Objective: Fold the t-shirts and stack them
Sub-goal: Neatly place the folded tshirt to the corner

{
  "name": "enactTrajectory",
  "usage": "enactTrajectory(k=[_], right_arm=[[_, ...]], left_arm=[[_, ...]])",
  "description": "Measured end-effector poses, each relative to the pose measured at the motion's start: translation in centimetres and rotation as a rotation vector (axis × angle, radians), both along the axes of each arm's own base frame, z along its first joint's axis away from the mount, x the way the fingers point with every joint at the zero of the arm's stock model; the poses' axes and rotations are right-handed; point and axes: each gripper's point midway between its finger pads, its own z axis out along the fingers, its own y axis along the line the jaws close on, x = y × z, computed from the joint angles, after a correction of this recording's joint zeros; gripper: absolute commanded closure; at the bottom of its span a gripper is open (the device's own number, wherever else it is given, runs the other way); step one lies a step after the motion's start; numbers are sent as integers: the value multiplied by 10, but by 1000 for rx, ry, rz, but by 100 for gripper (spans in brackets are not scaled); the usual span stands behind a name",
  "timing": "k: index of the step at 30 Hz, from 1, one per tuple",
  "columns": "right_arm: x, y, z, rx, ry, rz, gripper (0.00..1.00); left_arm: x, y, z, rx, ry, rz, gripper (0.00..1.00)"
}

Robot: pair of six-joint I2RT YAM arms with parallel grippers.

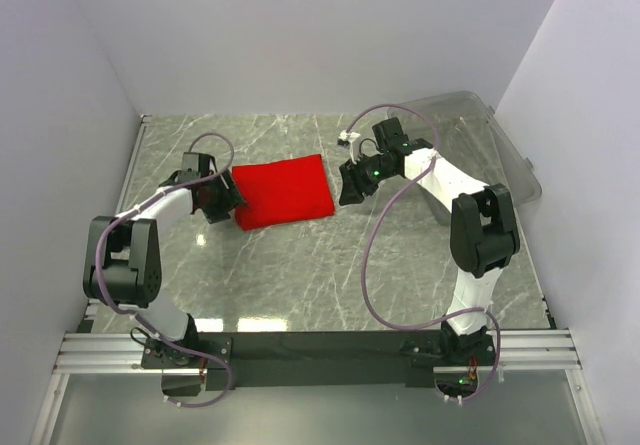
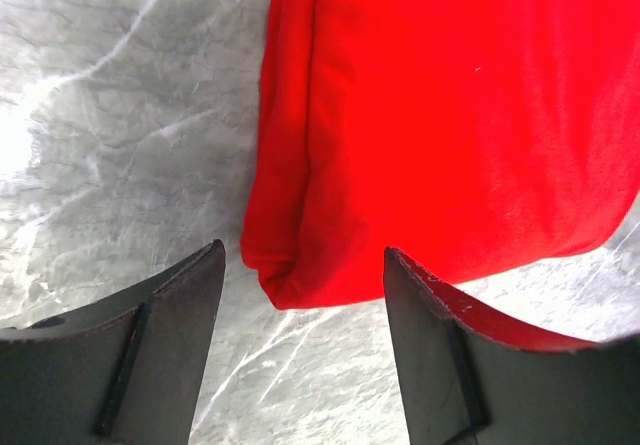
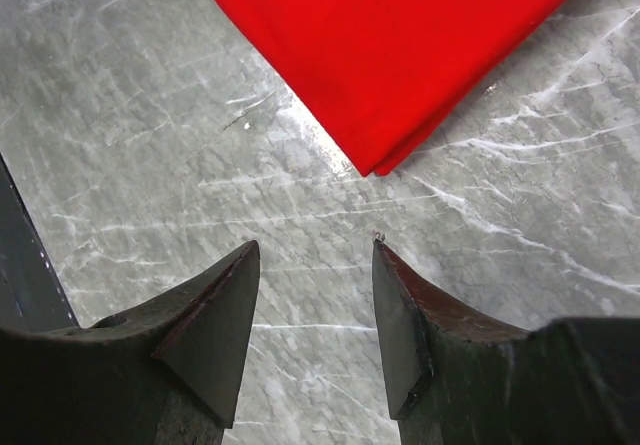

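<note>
Grey marbled desk — a folded red t-shirt lies flat toward its far edge, a clear plastic bin at the far right corner

No legible text or markings.

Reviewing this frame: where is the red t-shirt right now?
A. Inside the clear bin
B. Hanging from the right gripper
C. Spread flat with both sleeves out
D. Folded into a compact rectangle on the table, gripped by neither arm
D: the red t-shirt lies folded on the table, while the left gripper and right gripper both stand open beside its edges, clamped on nothing.
</note>
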Motion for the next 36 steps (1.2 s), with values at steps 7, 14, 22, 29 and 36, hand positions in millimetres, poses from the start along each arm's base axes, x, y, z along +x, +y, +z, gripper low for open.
enactTrajectory(k=[7, 14, 22, 29, 36], right_arm=[[1, 0, 0, 2, -4, -1, 44], [-1, -2, -6, -1, 9, -9, 44], [-1, -3, -7, 3, 19, -23, 44], [-1, -3, -7, 3, 19, -24, 44], [1, -7, -7, 3, 19, -33, 44]], left_arm=[[12, -3, -2, -8, 2, -5, 29], [22, -15, -18, -70, 49, -50, 29], [18, -27, -22, -143, 50, -78, 54], [13, -30, -29, -162, 76, -76, 99], [23, -8, -24, -142, 71, -23, 99]])
